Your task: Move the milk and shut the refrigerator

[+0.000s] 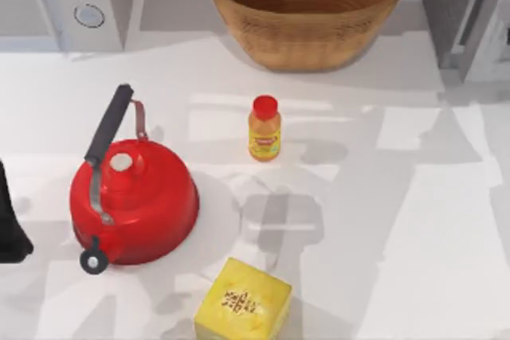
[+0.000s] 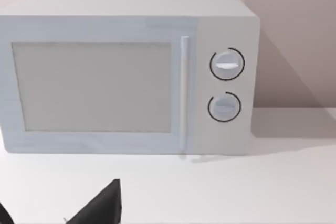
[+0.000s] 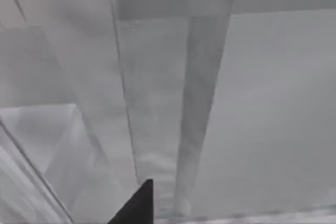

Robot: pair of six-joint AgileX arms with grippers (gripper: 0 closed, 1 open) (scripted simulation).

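Large plain grey refrigerator (image 1: pixel 466 17) sits top-right corner; its silver-grey door panel (image 3: pixel 173 108) fills the right wrist cam — right arm nearer by far. Jaw state: can't tell.

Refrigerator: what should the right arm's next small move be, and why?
Probably a short further push on the door. The right wrist view sits close against the refrigerator, one right gripper finger at a panel edge, and the top view shows the refrigerator at the table's far right, seemingly not quite flush.

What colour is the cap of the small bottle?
Red, on the orange bottle; clearest in the top view.
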